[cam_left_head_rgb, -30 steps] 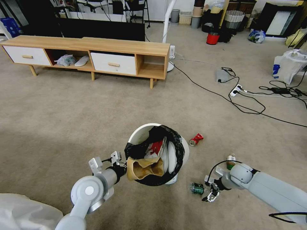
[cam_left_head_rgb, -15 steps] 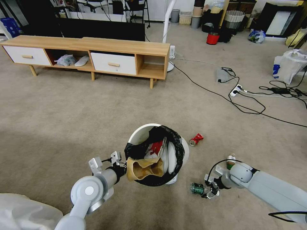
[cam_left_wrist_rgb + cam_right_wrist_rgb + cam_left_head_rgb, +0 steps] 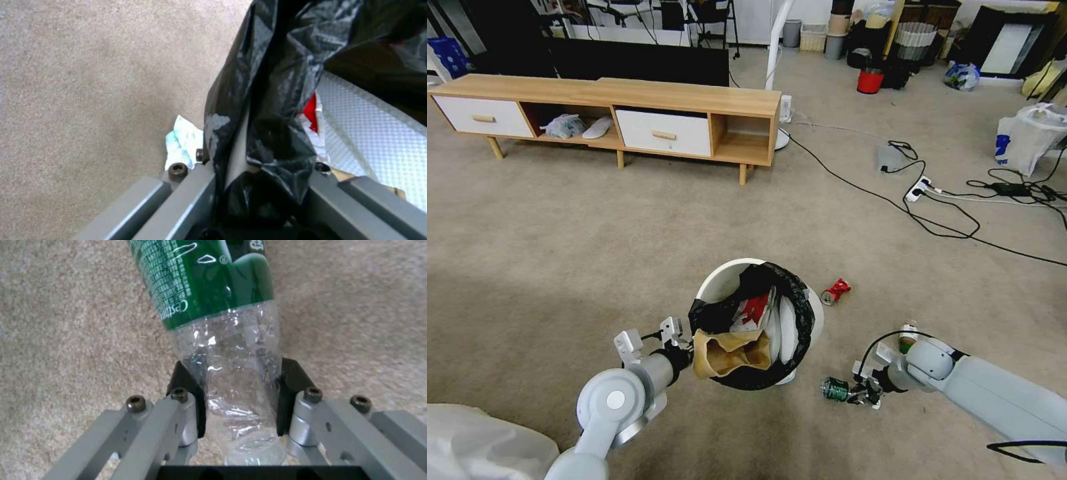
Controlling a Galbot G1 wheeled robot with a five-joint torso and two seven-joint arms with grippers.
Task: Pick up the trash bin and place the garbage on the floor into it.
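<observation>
Trash bin [image 3: 724, 280]: white, black liner, holding brown carton, red-white wrapper; held off the floor [image 3: 594, 233], left gripper [image 3: 253, 186] pinching its lined rim. Green-labelled clear bottle [image 3: 213, 306] low over carpet right of bin, right gripper [image 3: 240, 403] clamped on it, arm reaching low.

The white trash bin [image 3: 758, 325] (black-lined, stuffed with carton and wrappers) stands tilted; a green-labelled bottle [image 3: 836, 389] is held beside it in the right gripper, a crushed red can [image 3: 836, 291] beyond.
</observation>
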